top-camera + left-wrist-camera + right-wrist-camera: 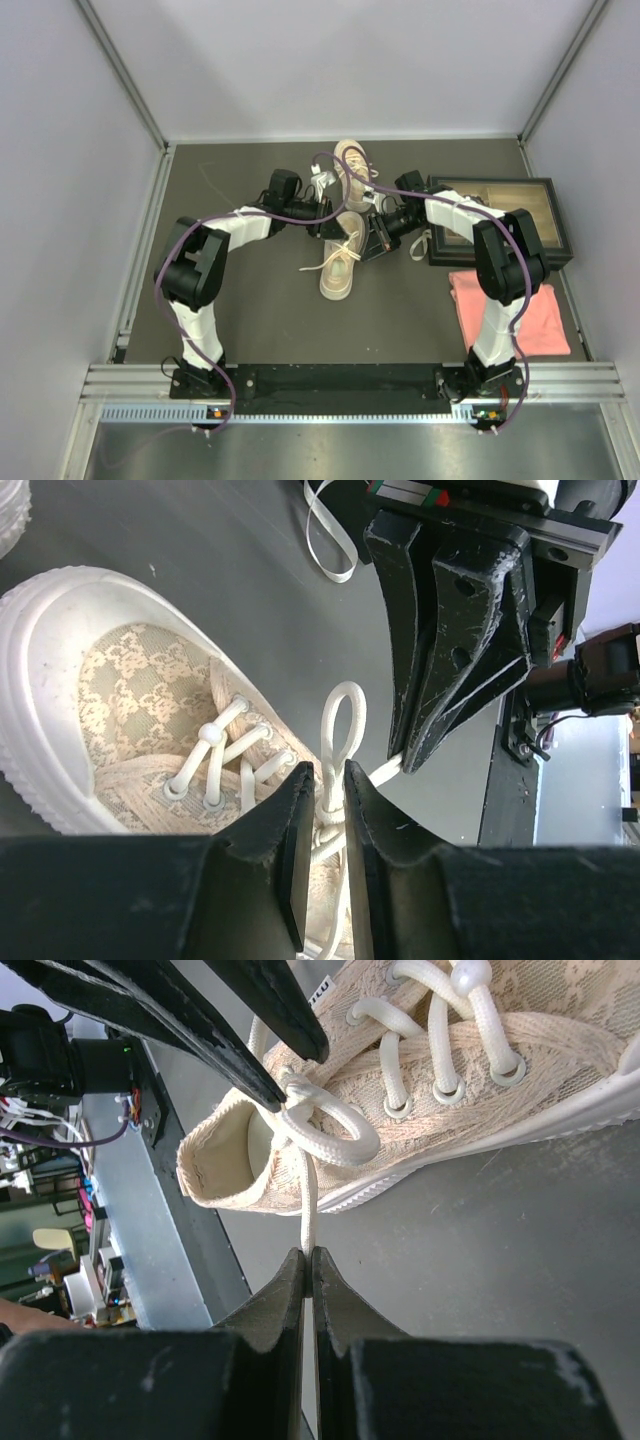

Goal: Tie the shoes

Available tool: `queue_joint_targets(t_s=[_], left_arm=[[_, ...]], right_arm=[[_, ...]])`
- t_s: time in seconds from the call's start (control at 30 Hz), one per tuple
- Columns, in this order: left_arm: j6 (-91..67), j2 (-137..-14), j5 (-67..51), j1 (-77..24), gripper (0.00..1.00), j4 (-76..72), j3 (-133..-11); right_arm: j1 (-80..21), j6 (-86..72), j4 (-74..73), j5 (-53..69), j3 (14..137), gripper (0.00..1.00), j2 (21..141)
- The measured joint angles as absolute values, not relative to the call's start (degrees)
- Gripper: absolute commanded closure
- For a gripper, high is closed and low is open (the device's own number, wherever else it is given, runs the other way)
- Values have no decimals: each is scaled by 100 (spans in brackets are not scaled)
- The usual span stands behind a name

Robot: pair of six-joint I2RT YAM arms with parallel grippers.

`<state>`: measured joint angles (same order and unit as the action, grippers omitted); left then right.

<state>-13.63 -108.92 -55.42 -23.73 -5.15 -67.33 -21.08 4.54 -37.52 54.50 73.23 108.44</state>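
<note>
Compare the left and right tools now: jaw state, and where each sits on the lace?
Left tool is slightly open, straddling the lace below the loop; right tool is shut on one strand. Left tool sits over the shoe; right tool is off it, strand running straight to the knot. Shared: both black, on the same shoe's white lace.

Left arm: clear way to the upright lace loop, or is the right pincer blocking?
Likely yes. The loop stands right at the left pincer, tips parted, lace between. The right pincer, shut on a lace strand, sits close beside but not across it.
</note>
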Motion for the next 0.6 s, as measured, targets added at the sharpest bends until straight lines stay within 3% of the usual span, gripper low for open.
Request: queue_joint_targets(t_s=[0.17,0.4,0.6], left_arm=[[-1361,-10954,-5581,-2383,76,-513,-6751],[-1417,-10958,-5629,-2383,89,-517,-6751],[-1527,-10958,-5712,-2383,85,-565,-6751]], right_arm=[[-2108,451,-3752,5448,7325,100,10847],[-2082,451,-3754,5448,7325,100,10903],[-2075,451,-3752,5450,7325,100,10930]])
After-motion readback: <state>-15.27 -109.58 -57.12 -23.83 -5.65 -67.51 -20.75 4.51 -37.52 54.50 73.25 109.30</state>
